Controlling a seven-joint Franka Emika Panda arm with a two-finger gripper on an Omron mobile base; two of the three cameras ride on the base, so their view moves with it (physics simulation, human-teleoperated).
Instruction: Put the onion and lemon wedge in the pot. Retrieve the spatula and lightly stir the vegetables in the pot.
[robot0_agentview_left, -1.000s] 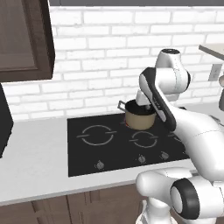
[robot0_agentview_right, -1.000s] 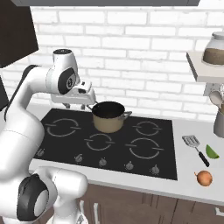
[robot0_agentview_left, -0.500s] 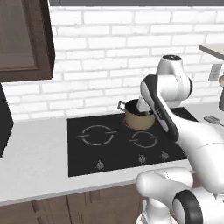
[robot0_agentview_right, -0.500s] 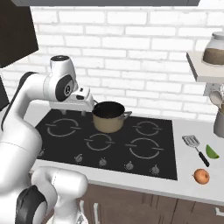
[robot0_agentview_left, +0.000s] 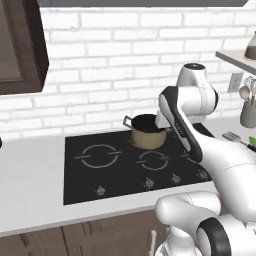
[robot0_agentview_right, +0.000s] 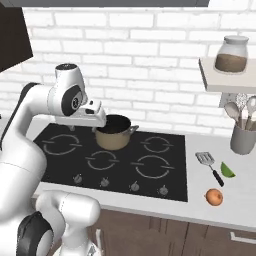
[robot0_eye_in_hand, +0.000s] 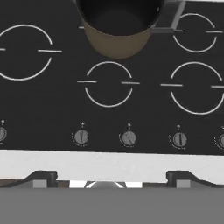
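The tan pot (robot0_agentview_right: 114, 134) with a dark inside stands on a back burner of the black stove; it also shows as the pot (robot0_agentview_left: 147, 132) and the pot (robot0_eye_in_hand: 119, 26). My gripper (robot0_agentview_right: 86, 125) hangs above the stove just in front of the pot, open and empty. In the hand view the gripper (robot0_eye_in_hand: 111, 179) shows wide-set fingertips (robot0_eye_in_hand: 43, 177) over the counter's front edge. On the counter right of the stove lie the spatula (robot0_agentview_right: 210, 165), the green lemon wedge (robot0_agentview_right: 227, 170) and the orange onion (robot0_agentview_right: 214, 196), all far from the gripper.
A grey utensil cup (robot0_agentview_right: 243, 139) with spoons stands at the back right under a shelf (robot0_agentview_right: 227, 80) that carries a jar (robot0_agentview_right: 232, 54). A row of stove knobs (robot0_eye_in_hand: 128, 138) runs along the front. A dark cabinet (robot0_agentview_left: 20, 47) hangs at upper left.
The jaws are still open wide. The whole scene has shifted slightly left in both base views, so the camera has moved. The things on the counter stay where they lay.
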